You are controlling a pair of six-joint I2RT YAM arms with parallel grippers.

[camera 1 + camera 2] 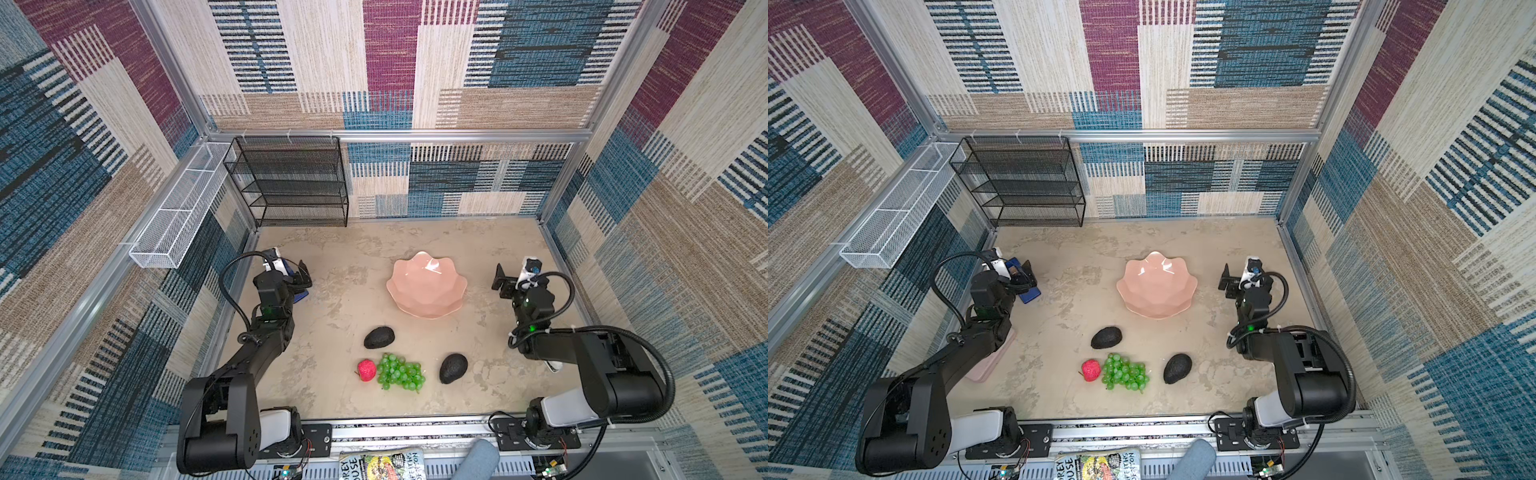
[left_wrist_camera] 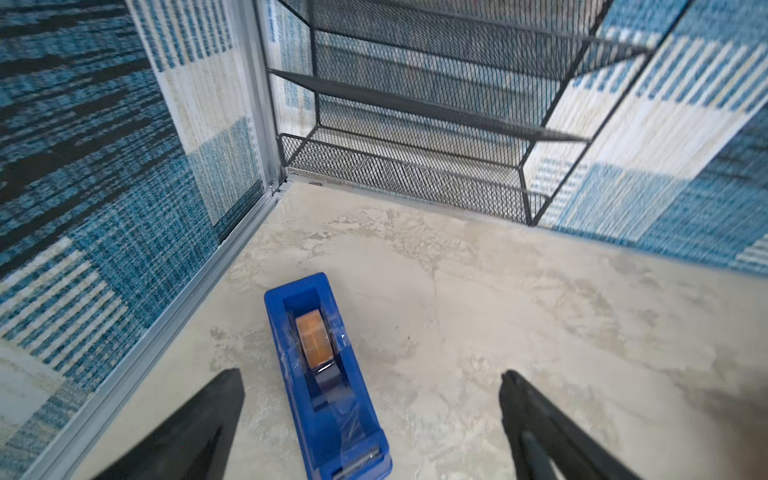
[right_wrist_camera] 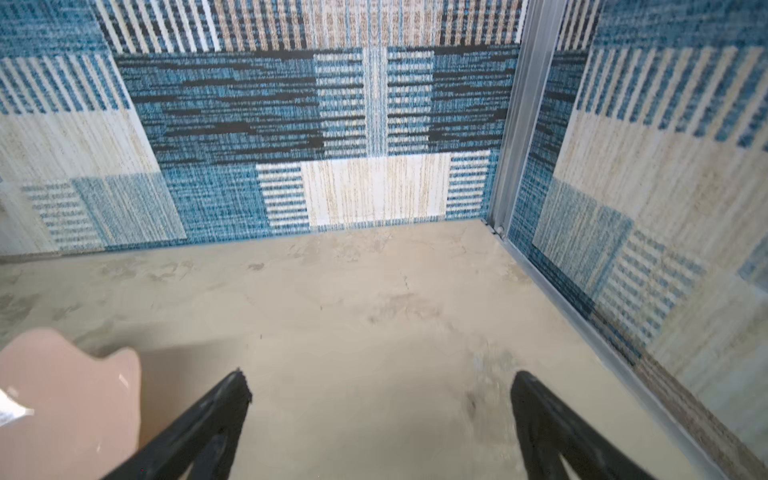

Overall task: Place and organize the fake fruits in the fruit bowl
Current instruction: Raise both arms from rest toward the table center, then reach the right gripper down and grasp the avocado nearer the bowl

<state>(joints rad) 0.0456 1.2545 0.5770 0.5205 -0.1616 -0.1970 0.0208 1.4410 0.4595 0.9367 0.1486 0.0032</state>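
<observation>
Both the left fingers (image 2: 199, 424) and right fingers (image 3: 208, 419) gape wide, empty; one avocado (image 1: 453, 368) lies behind the right fingers, nearer that arm's base, long axis slanted

Both top views look steeply down from high above the near edge of the table (image 1: 478, 249), facing the back wall (image 1: 457, 183). They share nearly the whole scene, with the fruit bowl (image 1: 427, 291) about mid-floor. The left wrist camera sits low behind the left gripper (image 2: 371, 373), facing away from the bowl, close over the blue tape dispenser (image 2: 328, 374) and towards the black mesh rack (image 2: 415, 124). The right wrist camera looks past the right gripper (image 3: 380, 373) at the back wall. It catches only part of the bowl, seemingly close, though blurred.
</observation>
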